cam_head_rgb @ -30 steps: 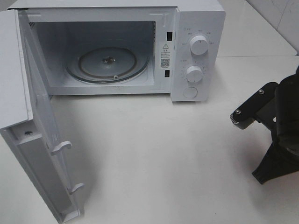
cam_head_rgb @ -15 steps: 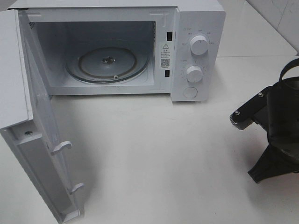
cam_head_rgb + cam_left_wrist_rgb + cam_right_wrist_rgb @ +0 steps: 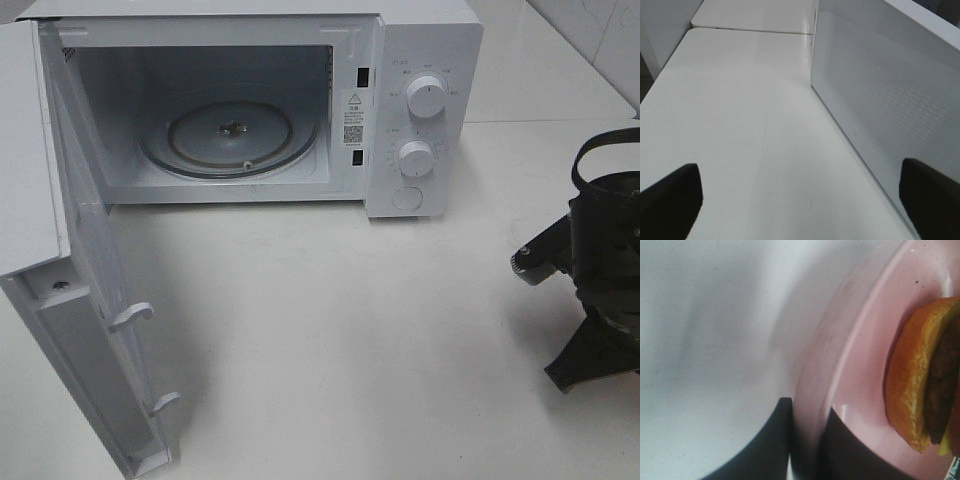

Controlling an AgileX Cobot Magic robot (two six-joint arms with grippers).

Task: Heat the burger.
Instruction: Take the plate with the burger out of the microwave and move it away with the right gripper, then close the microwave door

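The burger (image 3: 917, 390), with its golden-brown bun and dark patty, lies on a pink plate (image 3: 865, 360) in the right wrist view. My right gripper (image 3: 808, 407) is shut on that plate's rim, one finger on each side. In the exterior high view only the right arm (image 3: 600, 260) and a sliver of the plate show, at the right edge; the burger is out of that view. My left gripper (image 3: 800, 200) is open with nothing between its fingers, over the table beside the microwave door (image 3: 890, 100).
A white microwave (image 3: 425, 60) stands at the back with its door (image 3: 90, 300) swung wide open to the left. Its glass turntable (image 3: 230, 135) carries nothing. White table (image 3: 340, 330) stretches in front of the oven.
The right arm has shifted a little to the right and turned. A black cable loop has come into view above it. The microwave has not moved.
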